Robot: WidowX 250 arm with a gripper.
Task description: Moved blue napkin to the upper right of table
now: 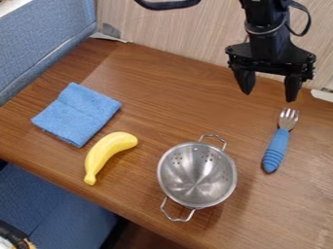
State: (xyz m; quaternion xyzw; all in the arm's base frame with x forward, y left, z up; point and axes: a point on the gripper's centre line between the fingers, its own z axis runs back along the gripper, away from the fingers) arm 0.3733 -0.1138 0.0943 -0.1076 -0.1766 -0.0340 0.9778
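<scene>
With the gripper [268, 95] spread wide and the blue napkin [77, 114] lying folded on the table's [170, 92] left side, I figured the trick was pinching a good fold of cloth, clear of the banana [109, 153].

From where I stand, the black WidowX arm [265, 44] comes down at the upper right of my view, its two-finger gripper [268, 96] hanging tips downward, jaws spread well apart, a black cable [309, 22] looping beside the wrist.
</scene>
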